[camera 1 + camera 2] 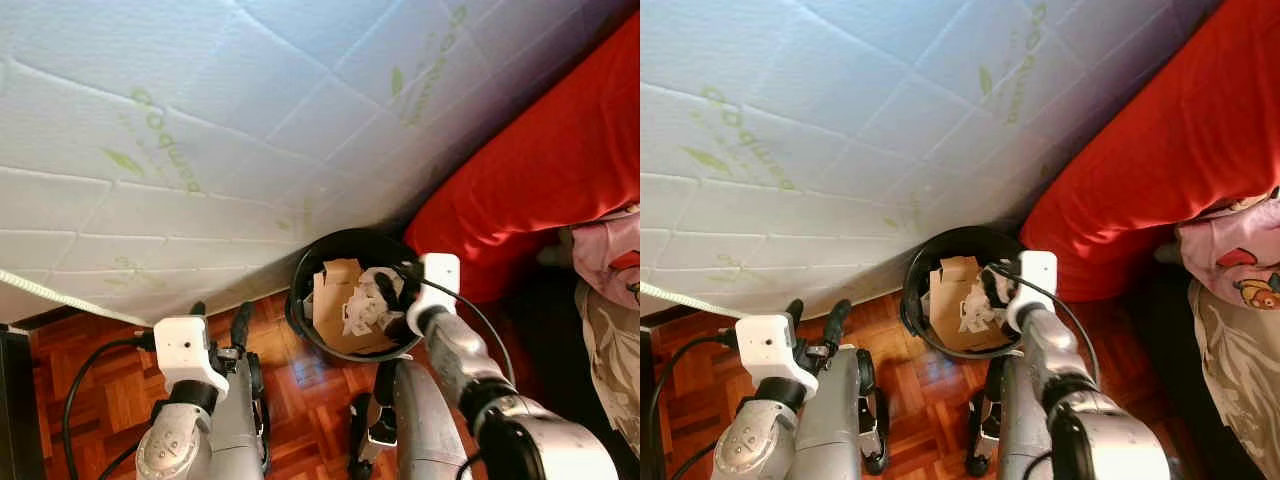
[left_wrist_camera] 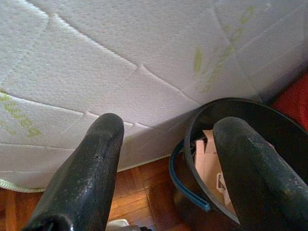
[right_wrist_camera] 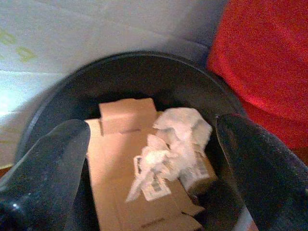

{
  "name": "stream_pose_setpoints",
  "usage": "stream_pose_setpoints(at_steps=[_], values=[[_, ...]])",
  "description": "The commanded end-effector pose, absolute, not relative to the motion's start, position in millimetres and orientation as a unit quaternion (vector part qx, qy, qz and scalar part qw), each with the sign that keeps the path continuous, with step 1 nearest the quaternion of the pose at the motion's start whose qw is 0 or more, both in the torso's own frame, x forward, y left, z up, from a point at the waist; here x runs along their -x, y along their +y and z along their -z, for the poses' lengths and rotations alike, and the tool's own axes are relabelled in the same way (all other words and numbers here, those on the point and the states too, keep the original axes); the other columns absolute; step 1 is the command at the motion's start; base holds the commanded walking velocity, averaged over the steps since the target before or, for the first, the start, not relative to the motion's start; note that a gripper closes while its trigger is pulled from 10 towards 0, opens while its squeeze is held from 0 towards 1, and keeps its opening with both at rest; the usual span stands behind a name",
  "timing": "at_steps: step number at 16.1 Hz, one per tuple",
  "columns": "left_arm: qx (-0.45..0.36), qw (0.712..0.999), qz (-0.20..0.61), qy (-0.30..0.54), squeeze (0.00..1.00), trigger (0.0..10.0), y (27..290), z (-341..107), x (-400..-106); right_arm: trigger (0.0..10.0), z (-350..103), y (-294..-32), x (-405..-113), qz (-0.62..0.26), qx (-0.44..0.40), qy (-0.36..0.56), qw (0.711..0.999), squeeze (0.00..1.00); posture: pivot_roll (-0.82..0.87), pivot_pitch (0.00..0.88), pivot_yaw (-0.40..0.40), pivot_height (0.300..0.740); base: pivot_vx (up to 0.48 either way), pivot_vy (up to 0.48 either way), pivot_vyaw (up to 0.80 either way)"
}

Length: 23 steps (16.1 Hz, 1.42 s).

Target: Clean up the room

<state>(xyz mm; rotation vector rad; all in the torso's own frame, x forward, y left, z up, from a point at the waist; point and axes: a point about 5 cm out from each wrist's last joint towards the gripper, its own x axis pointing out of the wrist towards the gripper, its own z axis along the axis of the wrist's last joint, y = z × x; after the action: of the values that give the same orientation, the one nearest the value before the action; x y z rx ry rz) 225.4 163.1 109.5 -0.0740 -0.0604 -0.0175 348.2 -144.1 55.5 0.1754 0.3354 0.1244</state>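
Note:
A black round bin (image 1: 300,290) stands on the wood floor against the white mattress. Inside it lie flattened brown cardboard (image 3: 120,163) and crumpled white paper (image 3: 178,144). My right gripper (image 3: 154,159) hangs open just over the bin's mouth, with nothing between its fingers; its white wrist block (image 1: 438,280) sits at the bin's right rim. My left gripper (image 1: 220,318) is open and empty, held low to the left of the bin, fingers (image 2: 86,173) pointing at the mattress side.
The white quilted mattress (image 1: 200,130) fills the space ahead. A red cover (image 1: 560,170) drapes on the right, with pink printed cloth (image 1: 610,250) beside it. Parquet floor (image 1: 300,380) runs below. A white cord (image 1: 60,295) edges the mattress.

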Motion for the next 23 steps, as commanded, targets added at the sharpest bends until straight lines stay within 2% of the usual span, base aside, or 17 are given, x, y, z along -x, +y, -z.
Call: stream_pose_setpoints(at_steps=[1,3,8,13,20,23], values=[[0.035,0.999,0.005,-0.008,0.0,10.0,165.5,-97.9,-220.8,10.0,-36.8,-156.8,-334.0,-0.039,-0.094,0.194,0.976,0.0,0.24,0.405,-0.086,0.635,0.0,0.0,0.0],[0.035,0.999,0.006,-0.005,0.0,10.0,166.2,-95.2,-223.2,10.0,-21.4,-173.8,-320.0,-0.016,-0.091,0.216,0.972,0.0,0.24,0.397,-0.084,0.66,0.0,0.0,0.0],[0.039,0.999,0.0,0.016,0.0,10.0,173.2,-81.4,-227.2,10.0,8.5,-196.4,-287.6,0.027,-0.097,0.263,0.96,0.0,0.23,0.369,-0.076,0.66,0.0,0.0,0.0],[0.056,0.995,-0.026,0.081,0.0,10.0,192.5,-46.0,-230.7,10.0,23.0,-198.4,-269.9,0.024,-0.099,0.283,0.954,0.0,0.22,0.314,-0.073,0.66,0.0,0.0,0.0],[0.056,0.983,-0.029,0.171,0.0,10.0,209.8,1.9,-235.3,10.0,41.4,-204.8,-244.1,0.047,-0.096,0.313,0.944,0.0,0.19,0.215,-0.038,0.735,0.0,0.0,0.0],[0.051,0.979,-0.023,0.196,0.0,10.0,210.7,12.0,-243.4,10.0,47.6,-207.3,-235.2,0.066,-0.106,0.326,0.937,0.0,0.18,0.162,-0.018,0.74,0.0,0.0,0.0]])
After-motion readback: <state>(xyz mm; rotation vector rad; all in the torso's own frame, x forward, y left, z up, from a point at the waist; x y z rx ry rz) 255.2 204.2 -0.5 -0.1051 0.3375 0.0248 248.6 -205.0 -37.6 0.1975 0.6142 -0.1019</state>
